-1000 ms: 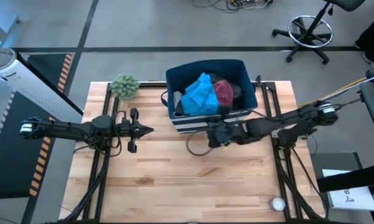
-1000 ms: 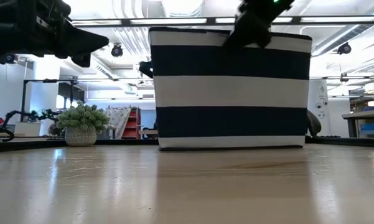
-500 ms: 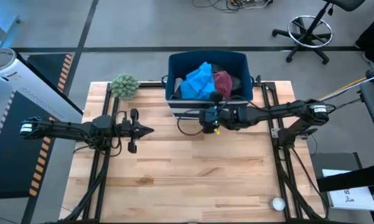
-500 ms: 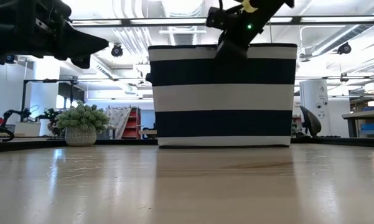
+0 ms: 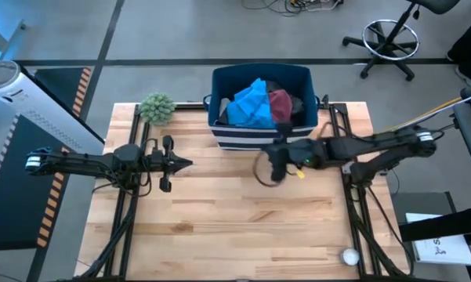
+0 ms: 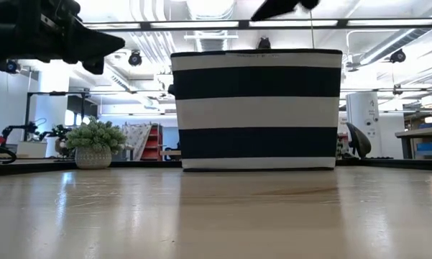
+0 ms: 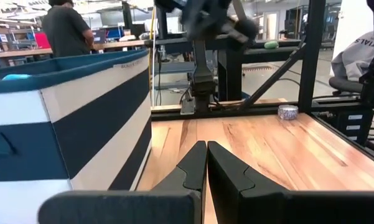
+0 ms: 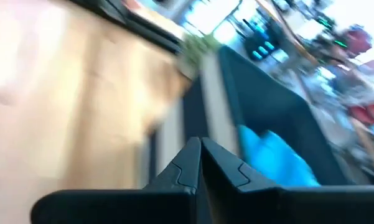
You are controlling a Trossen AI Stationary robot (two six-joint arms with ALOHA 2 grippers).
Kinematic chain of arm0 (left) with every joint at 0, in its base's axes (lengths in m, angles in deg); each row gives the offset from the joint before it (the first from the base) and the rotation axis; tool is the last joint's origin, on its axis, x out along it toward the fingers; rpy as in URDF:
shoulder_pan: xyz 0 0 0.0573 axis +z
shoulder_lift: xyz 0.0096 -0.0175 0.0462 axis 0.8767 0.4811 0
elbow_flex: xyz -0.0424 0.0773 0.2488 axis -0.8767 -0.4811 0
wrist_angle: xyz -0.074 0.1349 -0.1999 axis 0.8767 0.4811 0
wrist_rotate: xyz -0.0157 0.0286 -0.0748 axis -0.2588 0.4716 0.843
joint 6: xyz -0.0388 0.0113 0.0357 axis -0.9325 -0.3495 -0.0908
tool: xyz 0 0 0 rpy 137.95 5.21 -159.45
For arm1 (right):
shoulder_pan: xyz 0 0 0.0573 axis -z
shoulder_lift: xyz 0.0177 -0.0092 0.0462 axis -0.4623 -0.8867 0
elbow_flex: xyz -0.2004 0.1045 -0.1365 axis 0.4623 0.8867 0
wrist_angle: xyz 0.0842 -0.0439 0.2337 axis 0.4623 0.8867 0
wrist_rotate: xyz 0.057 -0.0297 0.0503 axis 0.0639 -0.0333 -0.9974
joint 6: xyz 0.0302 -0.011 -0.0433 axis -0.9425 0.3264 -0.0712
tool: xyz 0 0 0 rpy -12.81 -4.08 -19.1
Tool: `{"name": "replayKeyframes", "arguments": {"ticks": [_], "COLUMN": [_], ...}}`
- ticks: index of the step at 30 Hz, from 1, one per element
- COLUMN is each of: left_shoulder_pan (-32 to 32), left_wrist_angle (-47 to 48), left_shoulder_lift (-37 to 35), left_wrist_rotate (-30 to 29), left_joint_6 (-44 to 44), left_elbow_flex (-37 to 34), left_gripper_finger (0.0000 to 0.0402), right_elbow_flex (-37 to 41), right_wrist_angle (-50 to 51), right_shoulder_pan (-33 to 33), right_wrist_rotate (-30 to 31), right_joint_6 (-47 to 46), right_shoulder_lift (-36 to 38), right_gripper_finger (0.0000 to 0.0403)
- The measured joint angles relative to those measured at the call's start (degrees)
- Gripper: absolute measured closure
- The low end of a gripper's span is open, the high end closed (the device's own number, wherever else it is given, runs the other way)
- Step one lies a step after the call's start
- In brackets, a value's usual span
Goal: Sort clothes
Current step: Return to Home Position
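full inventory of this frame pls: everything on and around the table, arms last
bin: one, navy with white stripes, middle of the table edge at the top of the high view.
blue garment: one, turquoise, in the bin.
maroon garment: one, in the bin beside the blue garment.
plant: one, green and fuzzy, table corner left of the bin.
small round item: one, silver, near the table's lower right corner in the high view; too small to identify.
office chair: one, black, on the floor beyond the table.
person: one, dark top, in the room behind.
table: one, light wood.
left gripper: shut, over the table's left side.
right gripper: shut, in front of the bin.
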Motion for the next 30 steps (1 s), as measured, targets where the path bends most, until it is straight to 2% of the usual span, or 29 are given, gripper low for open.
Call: {"name": "replayKeyframes", "arguments": {"ticks": [6,10,12,17,25,30], "left_shoulder_pan": [0.0,0.0,0.0,0.1,2.9,4.1], "left_wrist_angle": [3.0,7.9,9.4,9.4,3.3,8.8], "left_shoulder_lift": [-0.2,-1.8,-2.7,-5.8,-11.1,-16.0], "left_wrist_rotate": [0.0,0.0,0.0,-2.4,-2.9,-3.1], "left_joint_6": [0.0,-0.4,-0.7,0.2,0.5,-0.2], "left_elbow_flex": [0.0,0.0,0.0,-1.5,-8.3,-9.0], "left_gripper_finger": [0.0402,0.0402,0.0402,0.0402,0.0402,0.0402], "right_elbow_flex": [11.4,21.9,27.3,38.3,48.4,55.0], "right_wrist_angle": [-4.9,-15.6,-20.4,-28.3,-30.6,-34.2], "right_shoulder_pan": [-3.6,-3.6,-3.2,-1.1,2.3,3.1], "right_wrist_rotate": [-8.0,-17.3,-19.2,-19.0,-19.1,-19.4], "right_joint_6": [-6.6,-10.2,-10.7,-12.6,-14.0,-14.5], "right_shoulder_lift": [5.8,12.3,16.3,27.1,40.3,48.9], "right_gripper_finger": [0.0403,0.0403,0.0403,0.0403,0.0403,0.0403]}}
